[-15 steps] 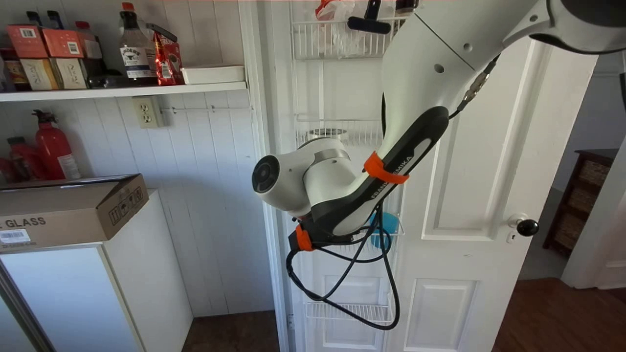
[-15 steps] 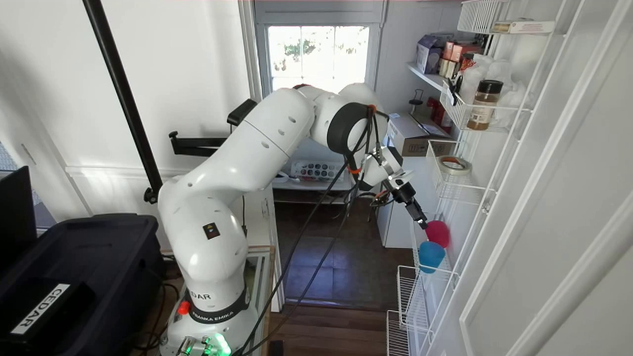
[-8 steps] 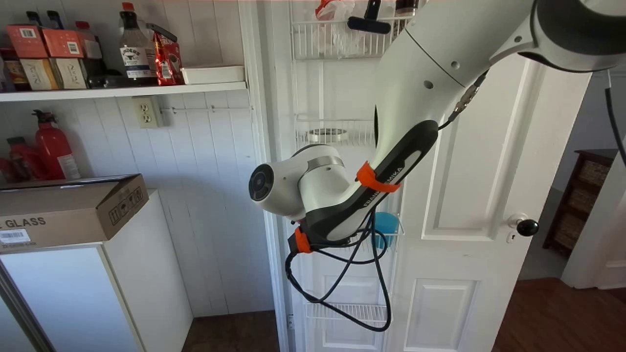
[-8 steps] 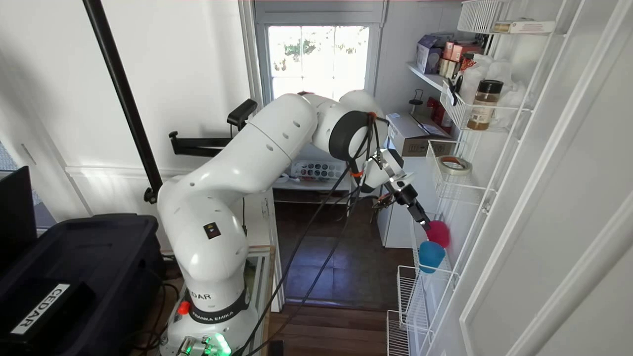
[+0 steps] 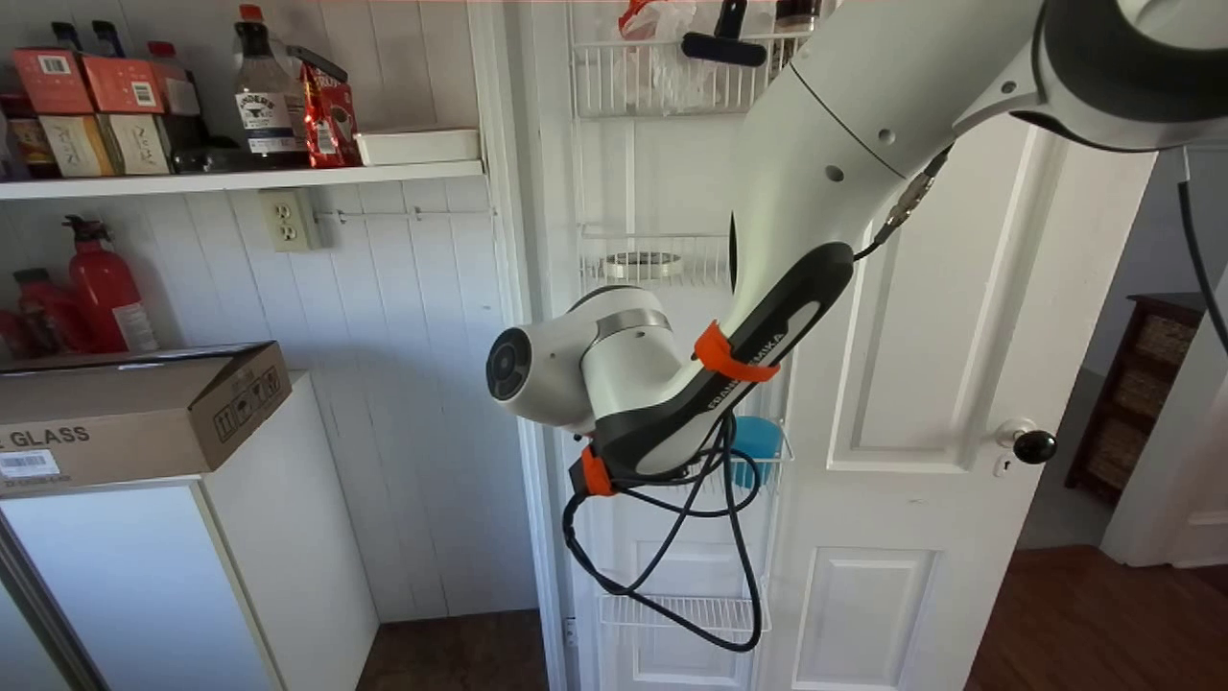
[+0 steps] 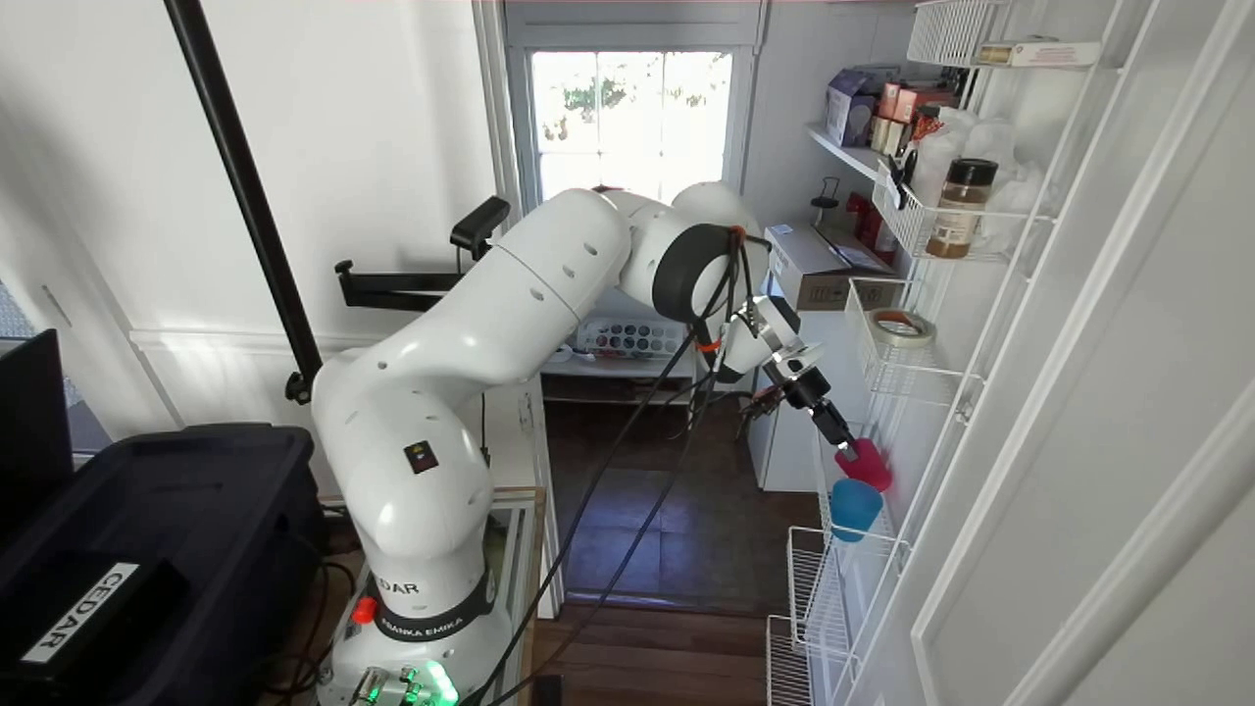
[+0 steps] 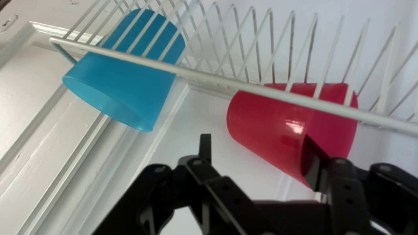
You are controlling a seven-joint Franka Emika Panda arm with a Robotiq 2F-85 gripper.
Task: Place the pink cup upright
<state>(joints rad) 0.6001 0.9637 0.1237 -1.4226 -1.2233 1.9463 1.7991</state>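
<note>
The pink cup (image 7: pixel 274 124) lies tilted on its side at the wire basket in the wrist view, its mouth toward the lower right. In an exterior view the pink cup (image 6: pixel 867 469) shows just beyond the fingertips; the arm hides it in the remaining exterior view. My gripper (image 7: pixel 258 150) is open. Its right finger reaches into the cup's mouth, and its left finger is outside, apart from the cup wall. In an exterior view the gripper (image 6: pixel 847 451) points down and right at the cup. Whether the right finger presses on the wall I cannot tell.
A light blue cup (image 7: pixel 130 78) stands beside the pink cup, behind the white wire basket's rim (image 7: pixel 202 75); it shows in both exterior views (image 6: pixel 855 510) (image 5: pixel 758 443). A basket with a tape roll (image 6: pixel 900 328) hangs above. The white door panel (image 6: pixel 1098 412) is close on the right.
The arm has lowered slightly, and the fingertips have moved down and right onto the pink cup. The cup's outline has turned from round to tapered and tilted. The blue cup has not moved.
</note>
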